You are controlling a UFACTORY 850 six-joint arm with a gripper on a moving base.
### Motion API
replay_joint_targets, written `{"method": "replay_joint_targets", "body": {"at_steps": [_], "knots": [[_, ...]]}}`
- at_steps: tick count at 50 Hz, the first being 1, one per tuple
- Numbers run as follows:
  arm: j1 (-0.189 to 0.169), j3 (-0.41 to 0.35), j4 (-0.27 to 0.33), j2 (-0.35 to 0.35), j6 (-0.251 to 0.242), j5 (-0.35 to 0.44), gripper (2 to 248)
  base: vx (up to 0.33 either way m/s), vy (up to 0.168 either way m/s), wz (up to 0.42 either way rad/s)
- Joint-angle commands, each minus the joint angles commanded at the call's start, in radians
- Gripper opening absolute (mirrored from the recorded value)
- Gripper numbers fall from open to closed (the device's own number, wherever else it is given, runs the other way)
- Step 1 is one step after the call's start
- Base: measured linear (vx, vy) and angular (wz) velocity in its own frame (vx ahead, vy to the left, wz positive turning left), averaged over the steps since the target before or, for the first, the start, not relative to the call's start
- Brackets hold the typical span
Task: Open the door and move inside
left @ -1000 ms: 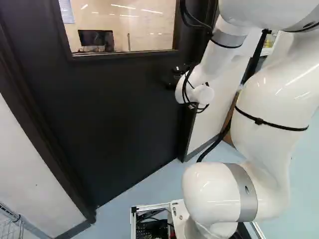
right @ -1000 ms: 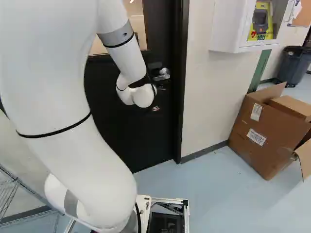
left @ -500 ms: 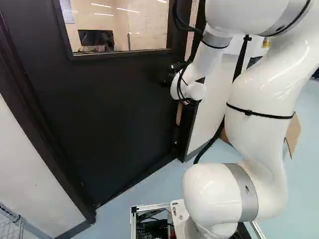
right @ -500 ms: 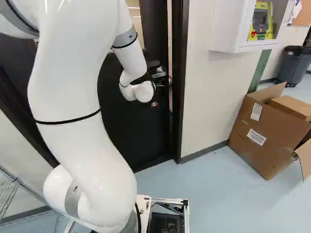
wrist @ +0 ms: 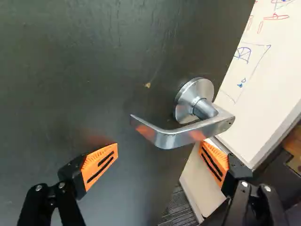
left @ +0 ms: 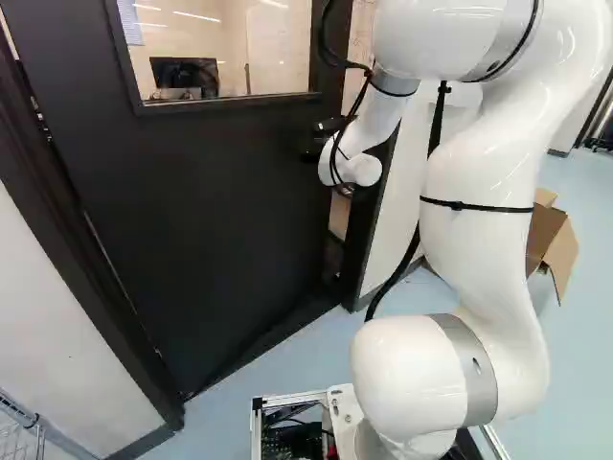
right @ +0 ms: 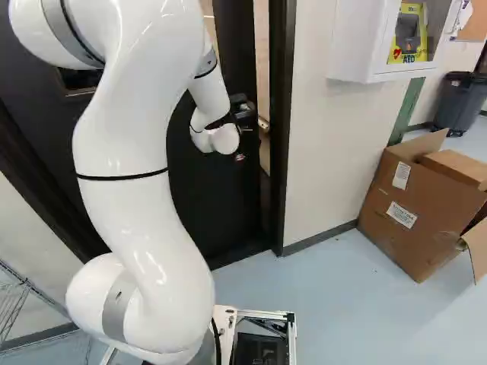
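The gripper (left: 329, 135) is at the black door (left: 206, 216), near its latch side, in the left base view. The door stands ajar, swung away from me, with a gap between its free edge and the frame (right: 281, 152). In the wrist view the gripper (wrist: 160, 145) is open, its fingers spread wide. The silver lever handle (wrist: 175, 137) lies just ahead of them. One orange pad (wrist: 215, 162) is close by the lever's pivot end at the door's edge; whether they touch, I cannot tell. The other pad (wrist: 99, 165) stands apart from the lever, over the door's face.
Right of the frame, a white cabinet (right: 358, 46) hangs on the wall, with an open cardboard box (right: 418, 209) on the floor and a grey bin (right: 459, 105) farther back. A whiteboard (wrist: 263, 70) shows past the door's edge. A wire rack (left: 19, 436) stands at the near left.
The door has swung farther inward, widening the gap at its latch side. My arm has reached forward with it, moving leftward in the left base view. The base has not moved.
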State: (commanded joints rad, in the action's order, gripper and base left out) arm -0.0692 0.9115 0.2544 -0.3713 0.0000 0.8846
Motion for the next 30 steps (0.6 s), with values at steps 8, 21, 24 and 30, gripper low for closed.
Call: {"method": "replay_joint_targets", "body": {"at_steps": [8,21,24,30], "knots": [[0.014,0.046,0.0,-0.038,0.0,0.0,247,0.0,0.0,0.0],[0.037,0.122,0.0,-0.098,0.0,0.0,247,0.0,0.0,0.0],[0.042,0.14,0.0,-0.112,0.0,0.0,247,0.0,0.0,0.0],[0.052,0.176,0.0,-0.141,0.0,0.0,247,0.0,0.0,0.0]]}}
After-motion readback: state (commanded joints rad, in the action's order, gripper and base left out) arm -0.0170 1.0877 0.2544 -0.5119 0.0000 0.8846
